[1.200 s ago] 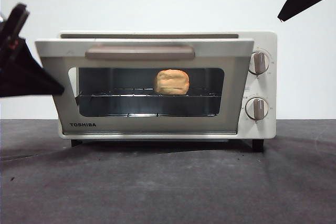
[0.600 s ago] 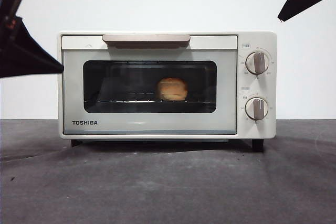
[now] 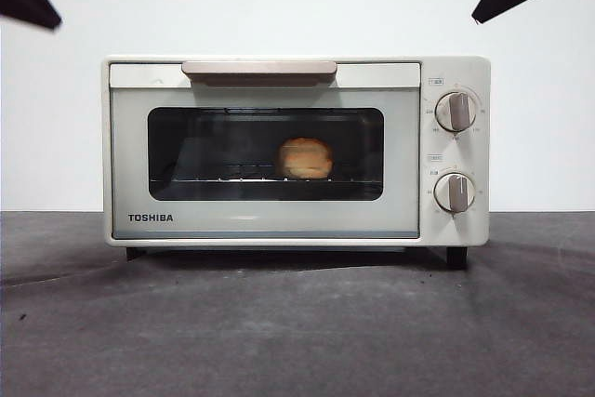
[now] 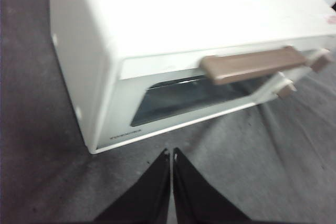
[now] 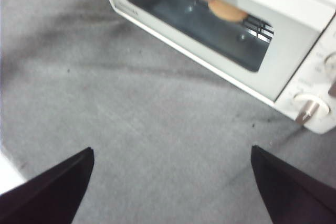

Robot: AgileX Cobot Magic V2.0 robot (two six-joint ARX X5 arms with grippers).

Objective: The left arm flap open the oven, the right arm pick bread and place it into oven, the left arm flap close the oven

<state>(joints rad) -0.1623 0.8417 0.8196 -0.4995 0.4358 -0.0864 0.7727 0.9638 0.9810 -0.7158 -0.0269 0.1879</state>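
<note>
Clearly TOSHIBA oven point(image 3: 265, 220) door closed, bread point(image 3: 305, 158) seemingly on rack, left tool point(image 4: 171, 153) pinched together, right tool point(image 5: 173, 156) wide.

Cream oven point(image 3: 265, 160) door shut; golden bread point(image 3: 305, 158) on rack inside

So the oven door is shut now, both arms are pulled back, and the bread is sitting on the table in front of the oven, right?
Not quite. The bread is not on the table; it sits inside the oven on the wire rack, seen through the glass window in the front view. The rest holds: the door is shut, and the left gripper and right gripper both hang clear of the oven.
</note>
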